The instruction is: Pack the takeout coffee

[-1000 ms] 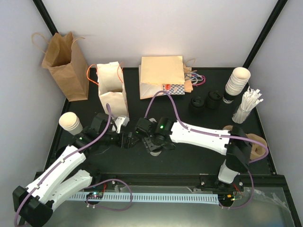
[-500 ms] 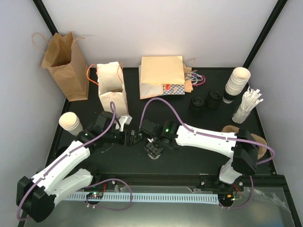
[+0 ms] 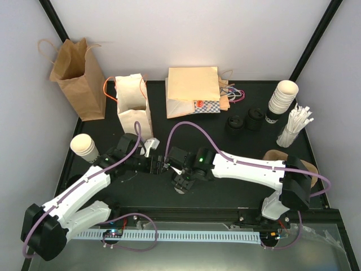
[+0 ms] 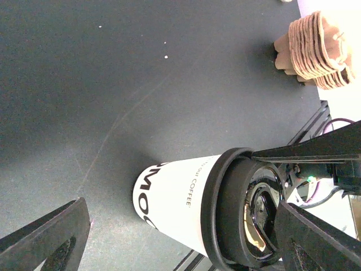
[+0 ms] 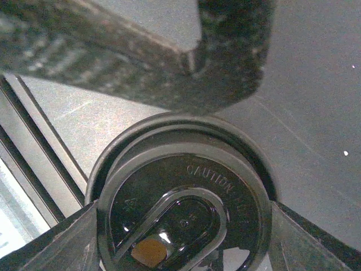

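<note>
The takeout coffee (image 4: 175, 200), a cream-white cup with a black lid (image 5: 180, 209), stands on the dark table near the front middle. My right gripper (image 5: 180, 240) comes down from above, with its two fingers (image 5: 51, 248) pressed against opposite sides of the lid. In the top view the right gripper (image 3: 183, 179) hides most of the cup. My left gripper (image 4: 180, 231) reaches in from the left, level with the cup. It is open, its fingers (image 4: 45, 240) spread wider than the cup and not touching it. One left finger crosses the top of the right wrist view.
An open cream paper bag (image 3: 133, 107) stands just behind the grippers. A brown bag (image 3: 76, 79) stands at the back left, with flat bags (image 3: 192, 90) behind the middle. Loose black lids (image 3: 240, 123), stacked cups (image 3: 282, 99), stirrers (image 3: 293, 127) and brown carriers (image 3: 302, 169) sit on the right. Another cup stack (image 3: 84, 147) is on the left.
My left gripper has moved right, up to the cup. My right gripper, with the cup, has shifted slightly toward the front edge.
</note>
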Available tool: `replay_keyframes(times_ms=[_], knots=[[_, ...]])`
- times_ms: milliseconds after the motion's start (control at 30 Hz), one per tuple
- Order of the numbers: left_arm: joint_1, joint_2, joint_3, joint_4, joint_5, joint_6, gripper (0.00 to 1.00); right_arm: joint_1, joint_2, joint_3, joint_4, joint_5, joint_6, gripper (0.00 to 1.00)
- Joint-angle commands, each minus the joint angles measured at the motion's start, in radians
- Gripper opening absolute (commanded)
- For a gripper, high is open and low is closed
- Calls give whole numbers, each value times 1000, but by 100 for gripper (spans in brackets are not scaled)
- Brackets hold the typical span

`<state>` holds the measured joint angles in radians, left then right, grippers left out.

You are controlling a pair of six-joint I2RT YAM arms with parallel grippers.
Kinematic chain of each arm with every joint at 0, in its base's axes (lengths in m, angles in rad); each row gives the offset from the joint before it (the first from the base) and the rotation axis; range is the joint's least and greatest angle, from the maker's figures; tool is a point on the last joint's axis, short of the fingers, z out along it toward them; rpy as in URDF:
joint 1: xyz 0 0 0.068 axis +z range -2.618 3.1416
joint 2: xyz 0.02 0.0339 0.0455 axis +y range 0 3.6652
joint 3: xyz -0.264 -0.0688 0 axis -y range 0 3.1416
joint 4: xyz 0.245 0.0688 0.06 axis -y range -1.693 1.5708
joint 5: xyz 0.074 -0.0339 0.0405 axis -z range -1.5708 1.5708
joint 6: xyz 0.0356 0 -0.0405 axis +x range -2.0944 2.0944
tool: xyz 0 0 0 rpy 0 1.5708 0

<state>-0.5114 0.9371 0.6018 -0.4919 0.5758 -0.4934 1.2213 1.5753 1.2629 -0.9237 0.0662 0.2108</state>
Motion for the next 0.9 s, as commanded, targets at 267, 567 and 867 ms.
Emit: replay_keyframes(times_ms=[267, 567, 867], knots=[[6, -8, -16, 51, 26, -14, 91, 16, -11, -17, 6, 22, -13, 79], [8, 16, -27, 81, 32, -34, 79, 18, -27, -32, 21, 12, -28, 79], [12, 71, -69, 162, 94, -61, 54, 29, -28, -43, 31, 16, -36, 78]])
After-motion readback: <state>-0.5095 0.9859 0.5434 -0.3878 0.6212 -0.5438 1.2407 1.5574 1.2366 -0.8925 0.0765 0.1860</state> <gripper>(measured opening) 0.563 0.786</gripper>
